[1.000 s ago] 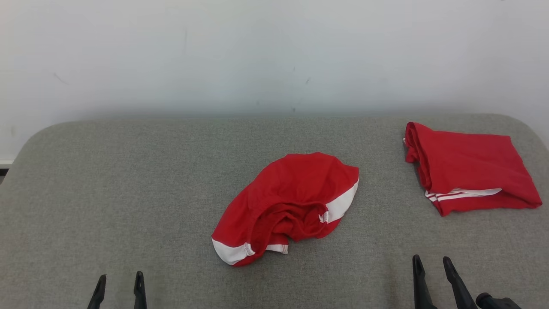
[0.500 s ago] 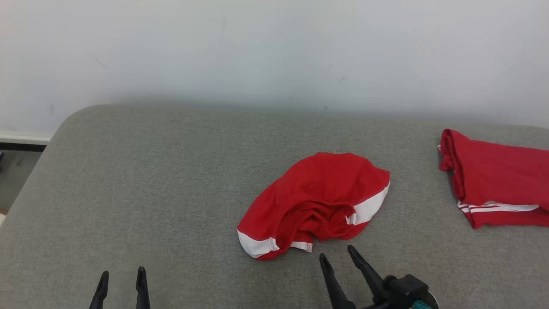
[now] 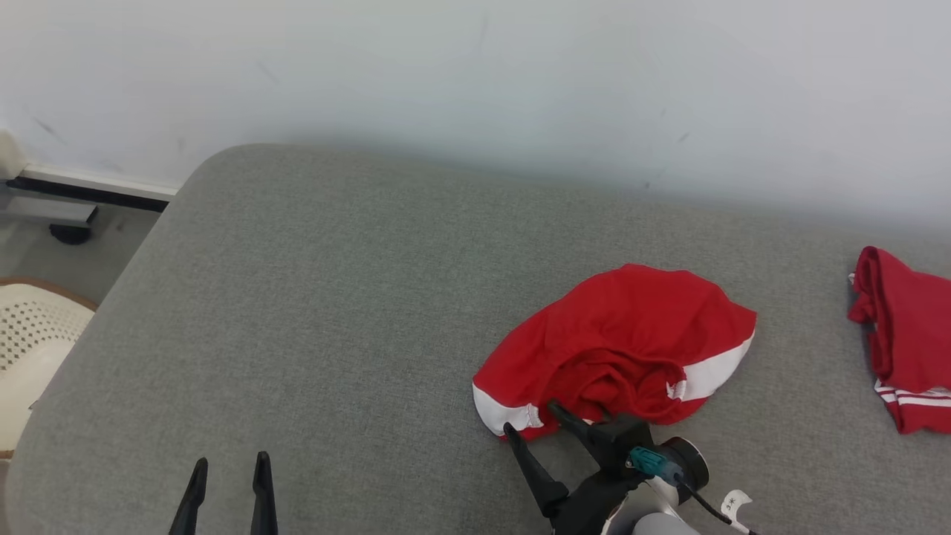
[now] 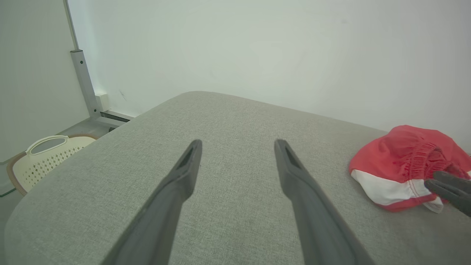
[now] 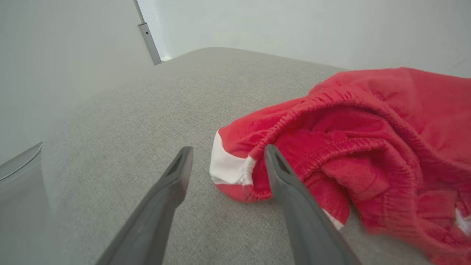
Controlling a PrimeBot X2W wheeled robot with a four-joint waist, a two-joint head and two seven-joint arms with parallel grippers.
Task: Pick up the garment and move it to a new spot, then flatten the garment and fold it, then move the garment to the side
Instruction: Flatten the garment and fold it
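Red garment (image 3: 617,342) lies crumpled on the bench (image 3: 334,297), toward the near edge, with the waistband (image 5: 331,147) opening facing the robot. It is not lifted, and the heap has the same shape as a second ago.

The head view has swung left. The bench's far left corner and a basket (image 3: 30,334) beside it are now in frame, and the folded piece (image 3: 903,342) sits at the right border. That is a camera move, not the cloth's.

Real change: the right gripper (image 3: 531,417) has come in from the near right of the bench to the garment's near-left hem. Its jaws are wide and grip nothing. In the wrist view one finger lies over the waistband by the white band (image 5: 226,162) and the other over bare bench just beside the hem. Whether a finger touches cloth, cannot tell.

Left gripper (image 3: 230,459): jaws wide and empty, over bare bench at the near edge, well apart from the garment. No change.

Judgement: this is the approach for the first pick-up, nearly complete. Closing here should pinch the waistband corner. The risk is catching one layer only, so the cloth hangs bunched.
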